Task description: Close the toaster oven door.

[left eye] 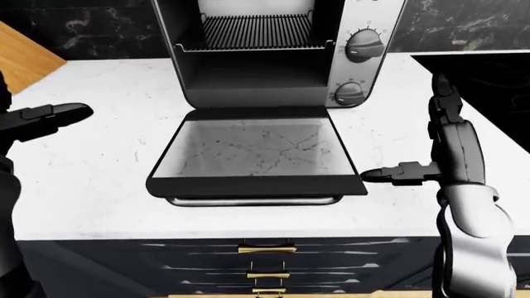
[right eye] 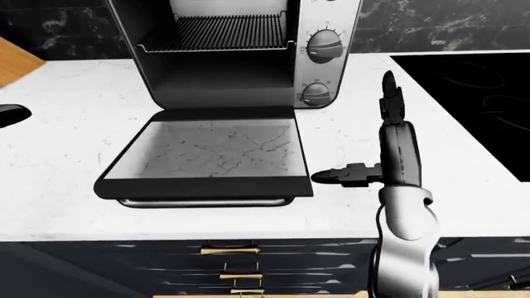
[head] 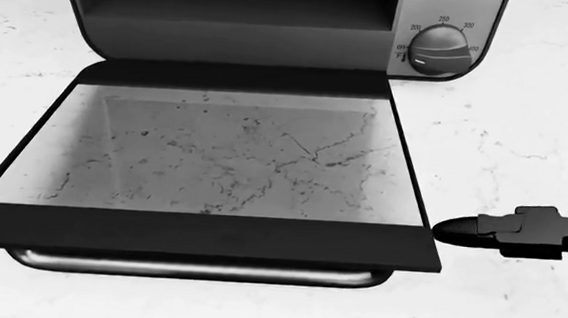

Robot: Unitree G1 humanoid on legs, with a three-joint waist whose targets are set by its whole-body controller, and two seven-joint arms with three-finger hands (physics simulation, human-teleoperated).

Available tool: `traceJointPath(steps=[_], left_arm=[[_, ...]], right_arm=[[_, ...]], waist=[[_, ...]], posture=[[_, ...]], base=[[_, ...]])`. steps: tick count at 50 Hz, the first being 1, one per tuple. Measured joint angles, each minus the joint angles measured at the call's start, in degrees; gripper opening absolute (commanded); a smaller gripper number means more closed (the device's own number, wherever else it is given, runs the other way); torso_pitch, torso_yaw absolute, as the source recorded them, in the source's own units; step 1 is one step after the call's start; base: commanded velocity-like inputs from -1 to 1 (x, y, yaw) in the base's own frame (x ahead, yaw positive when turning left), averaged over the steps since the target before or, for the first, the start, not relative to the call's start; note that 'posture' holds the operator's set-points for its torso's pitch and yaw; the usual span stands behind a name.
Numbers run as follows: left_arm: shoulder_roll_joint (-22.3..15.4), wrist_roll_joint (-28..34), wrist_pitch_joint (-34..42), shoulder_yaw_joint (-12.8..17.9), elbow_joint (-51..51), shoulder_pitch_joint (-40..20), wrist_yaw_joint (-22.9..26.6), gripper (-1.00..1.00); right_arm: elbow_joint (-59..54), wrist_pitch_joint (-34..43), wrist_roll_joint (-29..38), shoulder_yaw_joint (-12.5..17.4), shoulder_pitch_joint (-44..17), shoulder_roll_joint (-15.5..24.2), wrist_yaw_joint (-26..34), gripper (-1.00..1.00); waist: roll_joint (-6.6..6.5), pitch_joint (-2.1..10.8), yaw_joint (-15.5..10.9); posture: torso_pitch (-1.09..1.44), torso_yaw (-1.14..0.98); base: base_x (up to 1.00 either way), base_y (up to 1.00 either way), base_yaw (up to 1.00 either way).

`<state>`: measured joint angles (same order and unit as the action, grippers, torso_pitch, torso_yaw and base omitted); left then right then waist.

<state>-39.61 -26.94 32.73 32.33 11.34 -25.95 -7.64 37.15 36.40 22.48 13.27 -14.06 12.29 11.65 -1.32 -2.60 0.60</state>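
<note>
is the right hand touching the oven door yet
No, in the head view the right hand's thumb tip stops just right of the open toaster oven door, with no counter showing between them.

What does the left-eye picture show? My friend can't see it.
A toaster oven sits on a white counter with its glass door folded flat open. The robot's right hand is open just right of the door, one finger pointing at its corner; the left hand hovers far left.
</note>
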Motion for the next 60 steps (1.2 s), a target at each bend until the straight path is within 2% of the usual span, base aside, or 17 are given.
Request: traceJointPath(steps=[32,60], left_arm=[[0.3,0.3,-0.1,0.0,0.0,0.2,0.0,1.00],[0.2,0.1,-0.2,0.2,-0.2,0.3,0.0,1.00]], right_arm=[[-5.6,-5.1,3.7,-1.6,0.5,-1.6,-2.9,1.00],[-11.7,-10.7,5.2,-6.5,0.4,-5.0,-7.2,1.00]], waist=[[-0.13,0.09,0.0],[-0.34,0.15,0.1]], posture=[[0.00,0.00],[0.00,0.00]], base=[[0.00,0.00,0.00],[0.00,0.00,0.00]])
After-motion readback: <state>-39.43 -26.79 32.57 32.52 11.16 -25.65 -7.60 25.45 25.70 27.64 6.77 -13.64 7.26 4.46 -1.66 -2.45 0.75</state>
